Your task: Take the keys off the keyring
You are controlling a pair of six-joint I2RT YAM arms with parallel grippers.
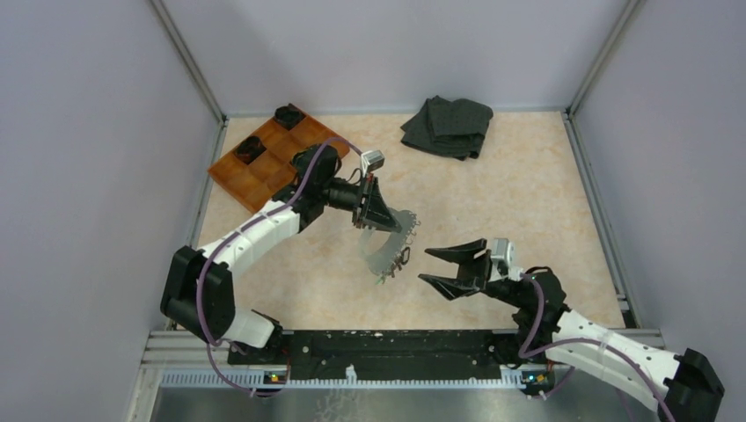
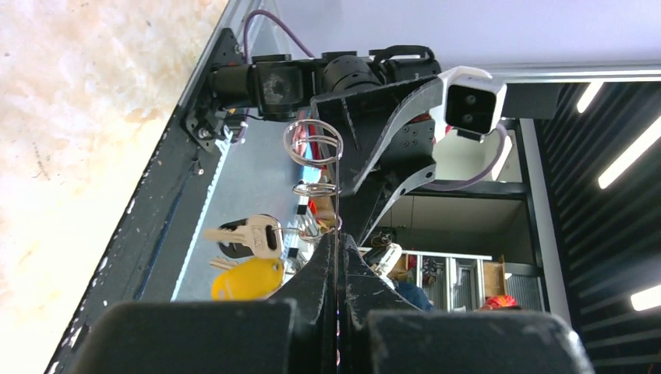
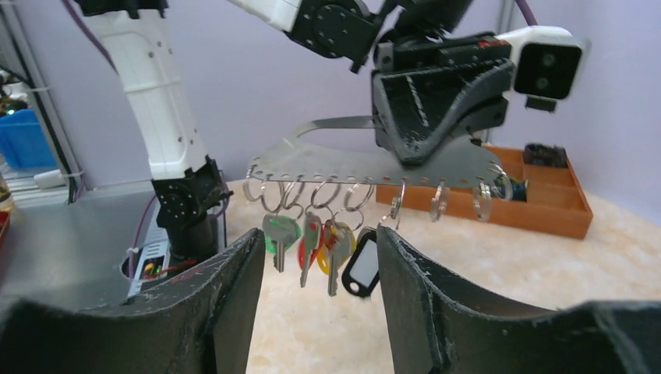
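My left gripper [image 1: 384, 221] is shut on a flat grey metal plate [image 3: 351, 165] and holds it above the table. A row of small wire keyrings [image 3: 323, 193] hangs from the plate's lower edge. Keys [image 3: 310, 245] with green, red and yellow heads and a black tag [image 3: 362, 265] hang from the rings at one end. In the left wrist view the plate is edge-on between the shut fingertips, with a silver key [image 2: 248, 236] and a yellow tag [image 2: 248, 279] beside it. My right gripper [image 3: 319, 234] is open, its fingers level with the hanging keys, touching nothing.
An orange tray [image 1: 264, 167] with black round objects [image 1: 286, 114] sits at the back left. A folded dark cloth [image 1: 449, 126] lies at the back. Grey walls close in the table's sides.
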